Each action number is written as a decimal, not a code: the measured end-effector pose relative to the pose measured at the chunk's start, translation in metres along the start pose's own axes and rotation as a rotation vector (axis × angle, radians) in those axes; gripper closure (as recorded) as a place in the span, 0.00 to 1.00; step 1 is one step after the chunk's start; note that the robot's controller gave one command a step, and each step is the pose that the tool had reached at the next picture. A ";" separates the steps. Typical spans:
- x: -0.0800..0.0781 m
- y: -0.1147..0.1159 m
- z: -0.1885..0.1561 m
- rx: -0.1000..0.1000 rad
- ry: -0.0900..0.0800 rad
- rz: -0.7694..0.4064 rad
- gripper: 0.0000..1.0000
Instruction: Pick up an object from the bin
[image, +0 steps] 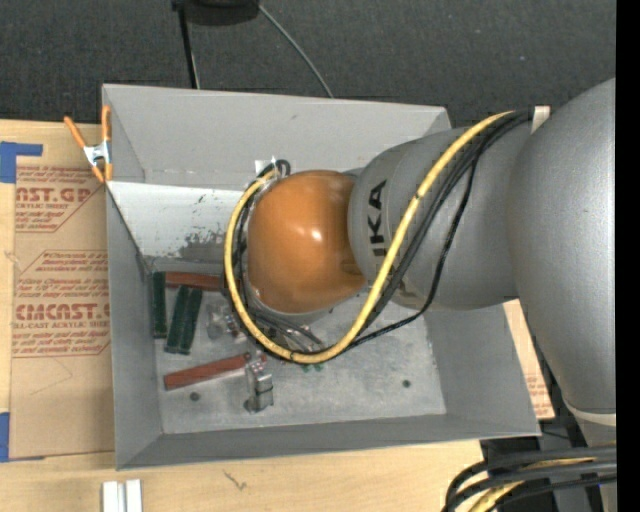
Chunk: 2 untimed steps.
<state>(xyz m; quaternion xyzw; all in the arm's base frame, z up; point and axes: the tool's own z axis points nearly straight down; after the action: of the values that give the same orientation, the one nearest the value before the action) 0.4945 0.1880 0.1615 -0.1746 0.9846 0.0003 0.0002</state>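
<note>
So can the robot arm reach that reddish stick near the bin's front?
Probably yes: the reddish stick lies uncovered on the bin floor, right beside the arm and its orange wrist cover.

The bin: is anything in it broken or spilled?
Nothing looks broken or spilled. Two green bars and two brown sticks lie loose at the left of the bin, slanting a bit. The arm covers the middle, so I cannot tell there.

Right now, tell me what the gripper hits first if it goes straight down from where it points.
Probably the reddish-brown stick on the bin floor, whose right end lies by the gripper; depth is unclear, so it may reach bare floor instead.
</note>
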 end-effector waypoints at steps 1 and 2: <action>0.000 0.005 0.004 -0.001 -0.001 0.043 0.00; -0.020 -0.003 0.072 0.001 -0.006 -0.120 0.00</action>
<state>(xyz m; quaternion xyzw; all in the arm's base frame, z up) 0.5141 0.1920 0.0900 -0.2333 0.9724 0.0006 0.0035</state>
